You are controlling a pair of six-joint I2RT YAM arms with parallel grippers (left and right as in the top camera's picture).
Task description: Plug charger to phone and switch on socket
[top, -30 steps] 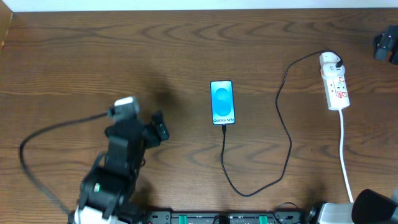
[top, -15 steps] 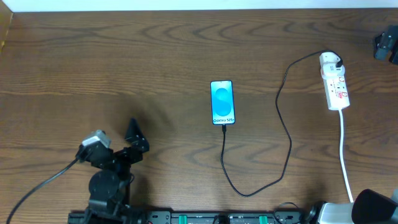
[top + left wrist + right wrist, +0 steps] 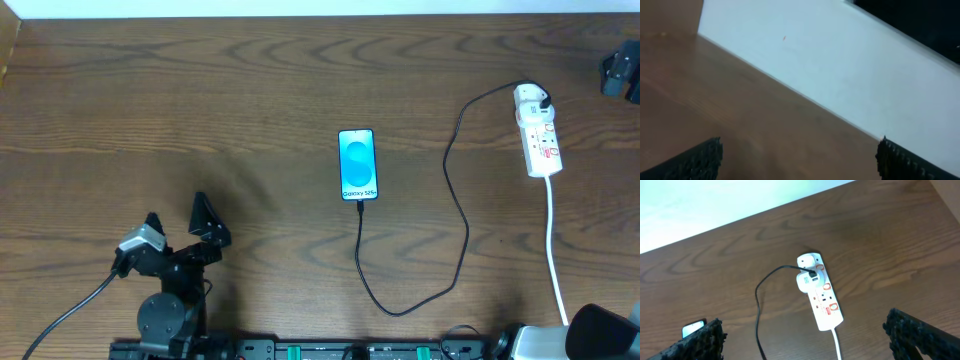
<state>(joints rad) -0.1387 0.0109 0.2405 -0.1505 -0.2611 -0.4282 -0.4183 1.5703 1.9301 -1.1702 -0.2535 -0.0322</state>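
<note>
Lying flat near the middle of the wooden surface (image 3: 200, 90), the phone (image 3: 358, 165) faces up in the overhead view, its screen showing a blue circle. The charger (image 3: 360, 230) meets the phone's near edge with its small tip. Its black cable loops toward the near edge, then climbs on the right to a white adapter seated in the far end of the socket (image 3: 541, 145). The socket lies at the far right, well apart from the phone, and its white cord (image 3: 553, 250) runs toward the near edge. The left fingers (image 3: 207, 218) are at the near left, spread apart and holding nothing.

In the left wrist view, which is blurred, the left fingers (image 3: 695, 160) stand wide apart over bare surface (image 3: 740, 100), with a white wall (image 3: 840, 60) beyond.

In the right wrist view, the right fingers (image 3: 695, 342) are also parted and empty. Between them lies the socket (image 3: 822, 300), with the charger (image 3: 804, 283) adapter plugged in. A corner of the phone (image 3: 693, 328) peeks out at the lower left. Whether the socket's switches are on cannot be told.
</note>
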